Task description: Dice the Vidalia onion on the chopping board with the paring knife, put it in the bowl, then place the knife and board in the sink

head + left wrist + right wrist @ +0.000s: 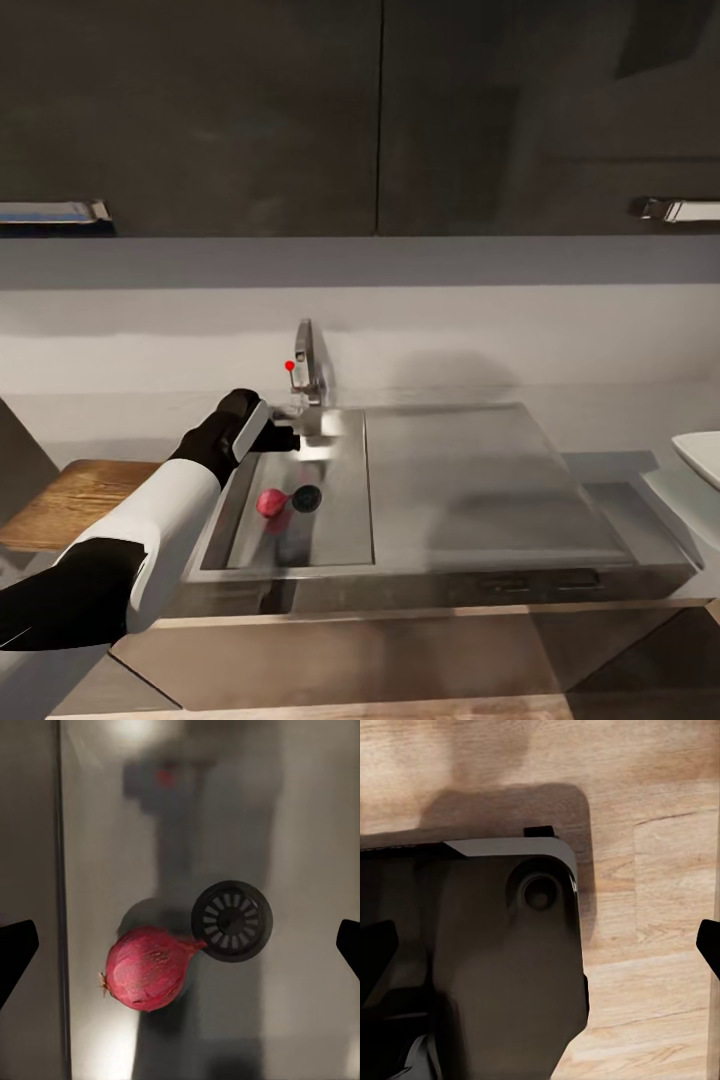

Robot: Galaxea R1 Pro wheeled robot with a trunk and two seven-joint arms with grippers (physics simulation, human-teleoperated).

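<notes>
Sink [350, 560] rim, onion [146, 967] beside drain [231, 920]

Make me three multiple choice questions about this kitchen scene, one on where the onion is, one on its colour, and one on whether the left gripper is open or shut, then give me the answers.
1. Where does the onion lie?
A. in the sink, beside the drain
B. on the chopping board
C. in the bowl

2. What colour is the onion?
A. white
B. reddish pink
C. green

3. How is the left gripper?
A. shut on the onion
B. shut and empty
C. open above the onion

Answers: 1 A, the left wrist view shows it on the basin floor, its tip reaching the drain. 2 B, its skin is reddish pink. 3 C, the fingertips sit wide apart at the picture's sides, nothing between them but the onion below.
</notes>
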